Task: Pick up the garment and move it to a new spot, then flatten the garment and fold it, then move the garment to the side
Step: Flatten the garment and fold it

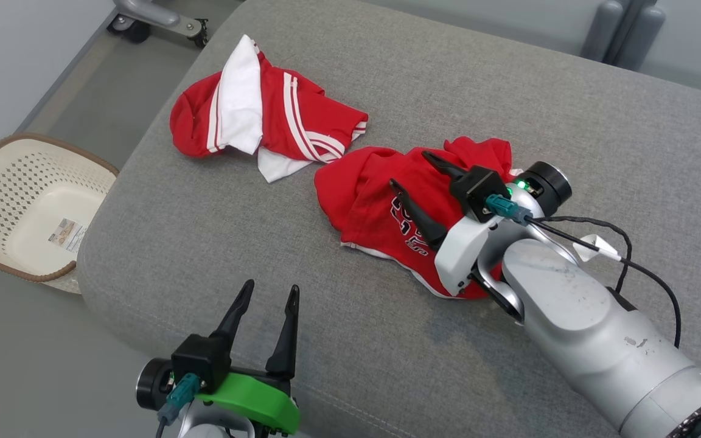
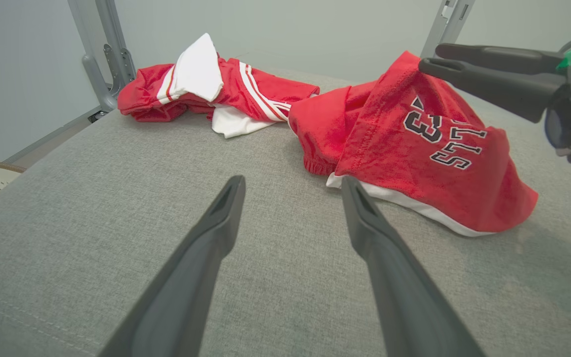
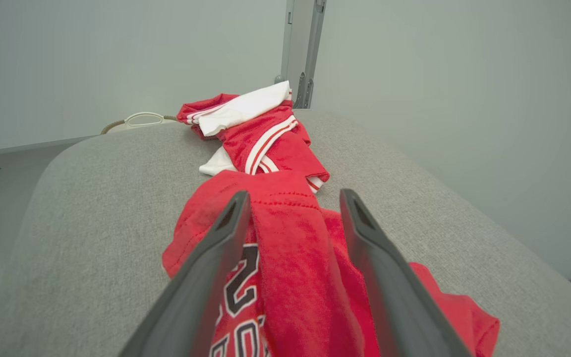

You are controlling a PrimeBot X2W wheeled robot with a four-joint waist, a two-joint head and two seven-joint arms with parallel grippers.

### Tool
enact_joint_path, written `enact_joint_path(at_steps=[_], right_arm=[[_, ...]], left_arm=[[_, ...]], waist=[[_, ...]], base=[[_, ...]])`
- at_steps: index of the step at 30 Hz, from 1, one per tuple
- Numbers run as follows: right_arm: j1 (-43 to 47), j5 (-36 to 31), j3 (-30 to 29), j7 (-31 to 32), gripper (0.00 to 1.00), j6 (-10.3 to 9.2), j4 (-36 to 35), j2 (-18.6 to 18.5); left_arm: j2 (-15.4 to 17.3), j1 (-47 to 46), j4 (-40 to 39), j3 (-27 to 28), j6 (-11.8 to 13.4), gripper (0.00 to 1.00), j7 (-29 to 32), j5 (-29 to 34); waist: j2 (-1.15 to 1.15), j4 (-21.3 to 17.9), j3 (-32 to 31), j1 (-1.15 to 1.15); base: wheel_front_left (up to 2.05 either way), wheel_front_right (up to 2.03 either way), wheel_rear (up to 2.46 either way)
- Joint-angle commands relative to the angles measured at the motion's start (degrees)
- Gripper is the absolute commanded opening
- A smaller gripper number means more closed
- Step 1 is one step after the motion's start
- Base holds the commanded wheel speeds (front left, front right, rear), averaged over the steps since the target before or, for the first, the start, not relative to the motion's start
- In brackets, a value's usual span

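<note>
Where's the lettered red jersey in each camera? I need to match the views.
Head view: lettered red jersey, right of centre.
Left wrist view: jersey, upper right.
Right wrist view: jersey, lower centre foreground.
Shared landmark: striped red-and-white garment, next to it in each.

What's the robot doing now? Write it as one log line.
left gripper open, above grey cushion | right gripper open, astride red jersey fold

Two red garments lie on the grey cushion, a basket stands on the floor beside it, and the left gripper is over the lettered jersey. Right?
Wrong arm. The head view shows the right gripper over the lettered jersey, open astride a fold; the left gripper hovers over the grey cushion. The other garment and the basket are as you say.
</note>
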Motion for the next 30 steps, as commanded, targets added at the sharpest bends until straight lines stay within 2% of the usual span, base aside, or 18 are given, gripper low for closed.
enact_joint_path(at_steps=[1, 4, 8, 12, 14, 18, 24, 28, 29, 30], right_arm=[[-0.31, 1.23, -0.29, -0.19, 1.00, -0.08, -1.25, 0.04], [1.64, 1.91, -1.50, -0.18, 1.00, -0.08, -3.15, -1.46], [7.28, 3.06, -7.63, -0.19, 1.00, -0.08, -9.62, -3.79], [14.21, 3.23, -13.10, -0.18, 1.00, -0.07, -12.10, -5.99], [17.99, 3.08, -15.24, -0.19, 1.00, -0.07, -10.89, -6.37], [20.36, 4.21, -15.22, -0.19, 1.00, -0.07, -7.74, -5.38], [19.05, 5.69, -15.22, -0.19, 1.00, -0.08, -4.40, -4.16], [17.78, 6.92, -12.88, -0.01, 1.00, -0.07, 2.09, -3.26], [17.28, 7.51, -12.01, 0.03, 0.90, -0.03, 3.44, -3.03], [16.86, 8.04, -11.16, 0.09, 0.43, -0.03, 4.36, -2.83]], left_arm=[[0.11, 0.33, -0.11, 0.74, 0.24, 1.00, -0.03, 0.25], [0.09, 0.86, -0.07, 1.16, 0.16, 1.00, -0.03, 0.58], [0.11, 1.38, -0.26, 2.25, -0.30, 1.00, -0.02, 0.88], [0.11, 0.83, -0.40, 1.91, -0.73, 1.00, -0.03, 1.49], [0.11, 0.08, -0.69, 1.51, -0.81, 1.00, -0.03, 1.39], [0.11, -0.77, -0.75, 0.64, -1.06, 1.00, -0.03, 1.03], [0.11, -0.40, -0.89, 0.03, -0.39, 1.00, -0.02, 0.57], [0.10, 0.21, -0.77, 0.49, -0.40, 1.00, -0.03, 0.40], [0.10, 0.27, -0.95, 0.57, -0.46, 1.00, -0.03, 0.38], [0.10, 0.28, -1.14, 0.58, -0.54, 1.00, -0.03, 0.36]], waist=[[0.00, -0.08, -0.56, 0.00], [0.00, -1.33, -0.88, 0.00], [0.00, -4.24, -1.78, 0.00], [0.00, -6.61, -2.26, 0.00], [0.00, -7.34, -2.25, 0.00], [0.00, -6.90, -1.66, 0.00], [0.00, -4.01, -0.43, 0.00], [0.00, -2.12, -0.08, 0.00], [0.00, -1.78, 0.00, 0.00], [0.00, -1.51, 0.06, 0.00]], base=[[0.00, 0.00, 0.00], [0.00, 0.00, 0.00], [0.00, 0.00, 0.00], [0.00, 0.00, 0.00], [0.00, 0.00, 0.00], [0.00, 0.00, 0.00], [0.00, 0.00, 0.00], [0.00, 0.00, 0.00], [0.00, 0.00, 0.00], [0.00, 0.00, 0.00]])
